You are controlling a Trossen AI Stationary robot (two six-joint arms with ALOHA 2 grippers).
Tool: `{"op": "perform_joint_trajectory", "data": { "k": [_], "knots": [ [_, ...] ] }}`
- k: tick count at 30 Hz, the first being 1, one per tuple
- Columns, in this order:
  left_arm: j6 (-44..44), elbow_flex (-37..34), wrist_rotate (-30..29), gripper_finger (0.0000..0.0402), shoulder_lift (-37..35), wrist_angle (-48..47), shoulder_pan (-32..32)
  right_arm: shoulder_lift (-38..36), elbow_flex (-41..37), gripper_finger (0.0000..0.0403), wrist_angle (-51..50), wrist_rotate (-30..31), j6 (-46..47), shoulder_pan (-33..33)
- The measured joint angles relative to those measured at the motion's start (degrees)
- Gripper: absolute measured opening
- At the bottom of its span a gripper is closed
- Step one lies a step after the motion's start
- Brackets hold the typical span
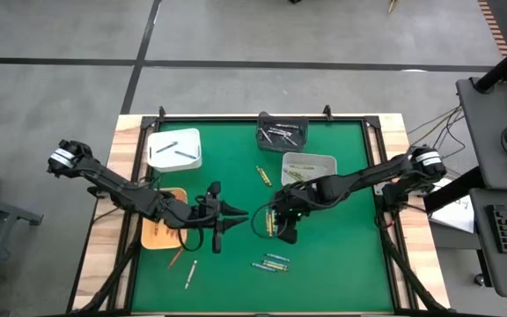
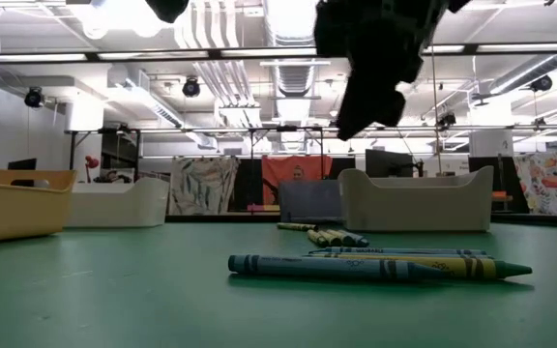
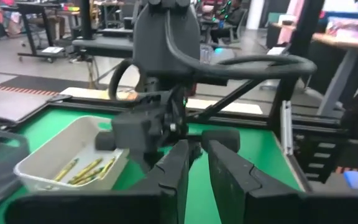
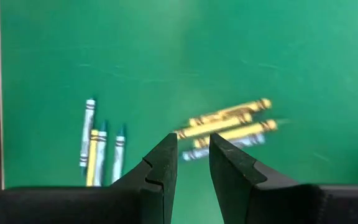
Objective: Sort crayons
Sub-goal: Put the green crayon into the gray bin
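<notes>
I count four bins (image 1: 176, 148) on table (image 1: 341, 264): one white, one dark, one pale grey, one orange. Two arms, two grippers (image 1: 236, 215). Loose crayons (image 1: 271, 262) in small groups; exact number too small to tell.

You see crayons (image 2: 375, 266) lying together on the green table (image 2: 114, 290), trays (image 2: 419, 201) behind them, and a dark arm (image 2: 375, 58) hanging above from the top edge.

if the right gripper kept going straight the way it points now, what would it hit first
Most likely the yellow crayons lying in a small bunch on the green table. The right gripper points down at them, fingers slightly apart and empty. Its height above them is unclear.
</notes>
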Motion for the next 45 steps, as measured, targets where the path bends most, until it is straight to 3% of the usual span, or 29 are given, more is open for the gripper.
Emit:
{"op": "perform_joint_trajectory", "data": {
  "k": [4, 9, 12, 16, 26, 45],
  "knots": [
    [-0.01, 0.0, -0.04, 0.0045, 1.15, 2.67, -1.57, 4.35, 5.3, 0.0082, -3.88, 2.68, -5.59, 1.33],
    [-0.02, 0.0, 0.0, 0.0045, 1.3, 4.96, -4.62, 9.58, 10.76, 0.0082, -10.64, 9.9, -19.36, 2.66],
    [0.29, 0.0, -0.4, 0.0045, 1.28, 6.01, -6.32, 11.87, 11.32, 0.0082, -9.92, 11.19, -27.88, 3.03],
    [1.03, 0.0, -5.77, 0.0045, 1.28, 6.08, -8.18, 13.81, 10.91, 0.0082, -5.86, 12.02, -33.91, 2.76],
    [1.55, 0.0, -10.36, 0.0045, 1.28, 6.15, -8.83, 16.07, 9.81, 0.0082, -3.07, 13.53, -42.02, 2.51],
    [1.36, 0.09, -10.74, 0.0045, 1.28, 6.33, -8.82, 18.24, 8.72, 0.0082, -1.63, 13.53, -46.97, 2.22]
  ]
}}
